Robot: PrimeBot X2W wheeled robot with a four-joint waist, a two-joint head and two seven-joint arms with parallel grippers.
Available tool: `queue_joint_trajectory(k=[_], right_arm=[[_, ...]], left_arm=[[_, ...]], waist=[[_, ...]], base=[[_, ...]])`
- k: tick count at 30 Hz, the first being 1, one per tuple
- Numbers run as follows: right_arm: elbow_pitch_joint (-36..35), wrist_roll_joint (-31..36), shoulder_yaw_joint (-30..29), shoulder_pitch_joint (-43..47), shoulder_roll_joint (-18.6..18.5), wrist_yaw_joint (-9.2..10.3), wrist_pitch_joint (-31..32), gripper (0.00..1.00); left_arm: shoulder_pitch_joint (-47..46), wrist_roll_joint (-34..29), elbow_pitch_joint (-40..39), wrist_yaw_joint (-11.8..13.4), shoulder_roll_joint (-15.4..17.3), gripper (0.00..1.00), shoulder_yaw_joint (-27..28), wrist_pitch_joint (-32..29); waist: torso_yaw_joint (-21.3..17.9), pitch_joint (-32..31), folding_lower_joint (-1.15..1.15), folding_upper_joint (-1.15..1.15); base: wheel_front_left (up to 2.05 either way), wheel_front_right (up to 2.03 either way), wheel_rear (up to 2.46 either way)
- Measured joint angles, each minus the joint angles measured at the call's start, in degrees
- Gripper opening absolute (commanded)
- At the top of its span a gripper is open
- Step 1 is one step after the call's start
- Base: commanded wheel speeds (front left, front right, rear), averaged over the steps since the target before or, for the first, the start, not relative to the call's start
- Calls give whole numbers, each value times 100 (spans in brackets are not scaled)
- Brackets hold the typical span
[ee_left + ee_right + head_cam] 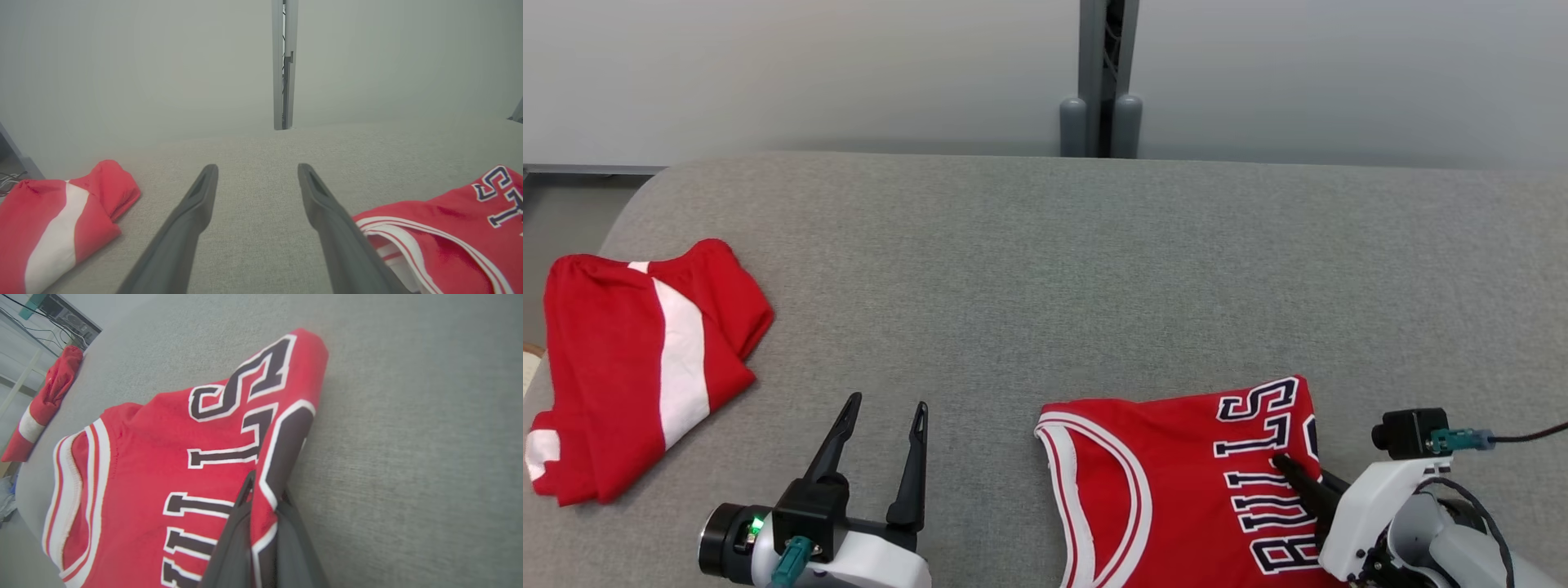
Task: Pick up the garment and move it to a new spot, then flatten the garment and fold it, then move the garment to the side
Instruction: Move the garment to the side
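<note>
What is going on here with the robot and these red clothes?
The robot's right gripper is shut on the edge of a red jersey lying on the grey table. Its left gripper is open above bare table, holding nothing. A second red garment with a white stripe lies crumpled at the table's left end, untouched.

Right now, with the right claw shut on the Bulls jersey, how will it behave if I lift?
Probably floppy: the jersey creases where the right claw pinches it, so the rest should sag. Likely light: it looks like thin fabric. Held by one edge, it may drag over the grey surface.
</note>
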State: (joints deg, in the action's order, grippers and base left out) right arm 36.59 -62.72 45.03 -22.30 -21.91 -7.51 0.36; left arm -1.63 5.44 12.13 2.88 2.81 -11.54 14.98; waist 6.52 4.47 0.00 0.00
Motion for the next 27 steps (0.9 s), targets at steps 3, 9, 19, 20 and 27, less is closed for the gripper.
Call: queue_joint_trajectory(k=[3, 9, 19, 20, 27], right_arm=[[68, 166, 236, -265, -135, 0, -101, 0], [181, 381, 611, -971, -557, 1, -244, 0], [643, 516, 907, -2231, -1300, 0, -545, 0], [715, 558, 928, -2365, -1362, 0, -599, 0], [1298, 691, 1117, -3031, -1746, 0, -806, 0]], left_arm=[[-37, -40, -3, -18, -2, 100, -68, 1], [-275, -134, -15, -81, -3, 100, -260, 1], [-925, -289, -142, -57, -5, 100, -501, 0], [-990, -303, -144, -55, -5, 100, -471, 0], [-1408, -470, -165, -132, -1, 100, -449, 0]], waist=[[-169, 63, 0, 0], [-553, 351, 0, 0], [-1064, 1244, 0, 0], [-1114, 1344, 0, 0], [-1380, 2048, 0, 0]], base=[[0, 0, 0], [0, 0, 0], [0, 0, 0], [0, 0, 0], [0, 0, 0]])
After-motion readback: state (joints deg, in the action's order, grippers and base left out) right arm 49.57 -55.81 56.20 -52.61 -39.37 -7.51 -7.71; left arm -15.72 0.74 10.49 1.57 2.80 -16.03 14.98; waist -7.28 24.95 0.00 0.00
